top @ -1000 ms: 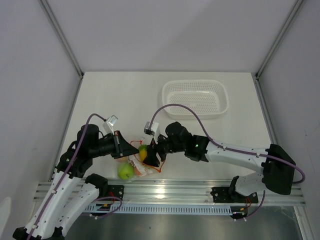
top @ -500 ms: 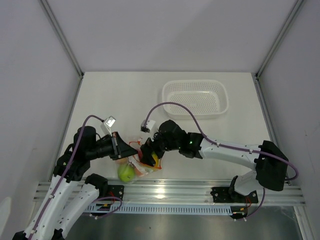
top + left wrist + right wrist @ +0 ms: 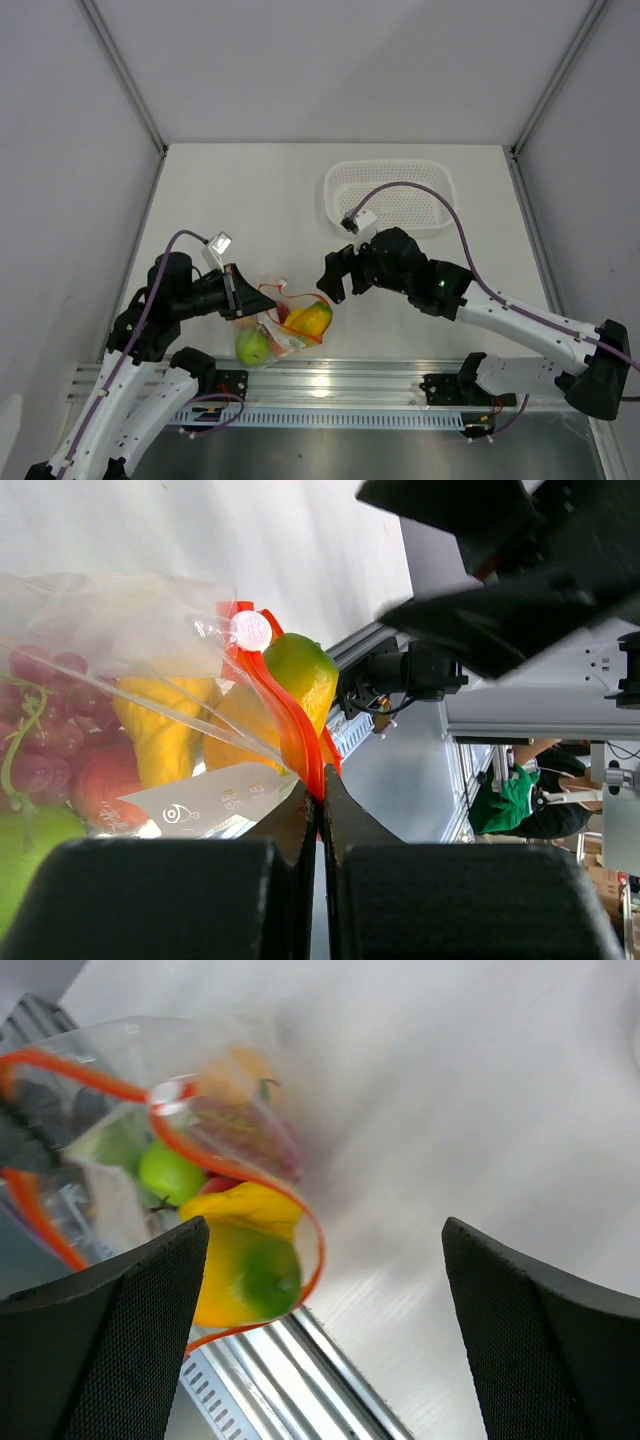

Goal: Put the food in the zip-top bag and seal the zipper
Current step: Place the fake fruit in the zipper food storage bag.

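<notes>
Mango lies in crinkly bag; left claw pinches zipper, right claw gapes empty.

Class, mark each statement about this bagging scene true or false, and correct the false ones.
1. The left tool is shut on the red-orange zipper. True.
2. The right tool holds the mango. False: its jaws stand open with nothing between them, and the mango sits in the mouth of the zip-top bag.
3. The zipper is sealed. False: the bag's mouth gapes open.
4. The green apple is inside the bag. True.
5. The white basket stands on the left arm's side. False: it stands far back on the right arm's side.
</notes>
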You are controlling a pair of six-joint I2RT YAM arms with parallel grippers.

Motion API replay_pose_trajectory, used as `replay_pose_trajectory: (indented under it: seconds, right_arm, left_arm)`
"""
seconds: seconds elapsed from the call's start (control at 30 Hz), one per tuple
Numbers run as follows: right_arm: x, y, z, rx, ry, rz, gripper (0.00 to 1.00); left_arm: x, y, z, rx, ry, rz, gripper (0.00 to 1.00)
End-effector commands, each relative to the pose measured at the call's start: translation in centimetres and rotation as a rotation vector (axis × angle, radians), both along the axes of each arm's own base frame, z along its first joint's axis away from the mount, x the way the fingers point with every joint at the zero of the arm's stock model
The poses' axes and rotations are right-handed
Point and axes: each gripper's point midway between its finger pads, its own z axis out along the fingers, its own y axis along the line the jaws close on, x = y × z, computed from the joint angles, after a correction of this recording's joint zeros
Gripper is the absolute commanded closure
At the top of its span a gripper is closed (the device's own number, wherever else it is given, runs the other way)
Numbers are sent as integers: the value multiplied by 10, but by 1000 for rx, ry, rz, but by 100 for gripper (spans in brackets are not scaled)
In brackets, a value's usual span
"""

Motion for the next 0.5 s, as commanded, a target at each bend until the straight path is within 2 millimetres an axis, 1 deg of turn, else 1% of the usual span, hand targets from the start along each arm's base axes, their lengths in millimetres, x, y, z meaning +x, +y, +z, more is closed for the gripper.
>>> replay_pose_trajectory:
  seconds: [0.0,0.07,0.1,0.13,0.17,0.2,0.27,0.3,0.4,0.47]
  right_arm:
    - [15,-17,-26,-54,87,-83,2]
    - [19,-18,-34,-51,131,-73,7]
    - [20,-20,-40,-59,147,-77,14]
    - [21,-22,-44,-60,164,-90,17]
    - [26,-25,-46,-53,169,-108,25]
    - [27,-29,-54,-56,185,-114,28]
    - [26,-31,-59,-39,203,-102,33]
    - [26,-29,-59,-20,211,-74,37]
    - [22,-27,-69,-28,226,-41,43]
    - [20,-24,-74,-28,239,-19,44]
  left_arm:
    - [2,-5,12,-37,-50,-30,99]
    - [1,-5,13,-40,-54,-35,99]
    - [1,-5,12,-39,-50,-34,99]
    - [1,-5,14,-39,-54,-34,99]
    - [1,-5,14,-37,-54,-34,99]
    - [0,-4,13,-36,-51,-34,99]
    - [0,-4,15,-39,-55,-37,99]
    - [0,-4,15,-39,-55,-37,99]
    - [-1,-4,12,-38,-48,-36,99]
    - [0,-5,12,-40,-47,-35,99]
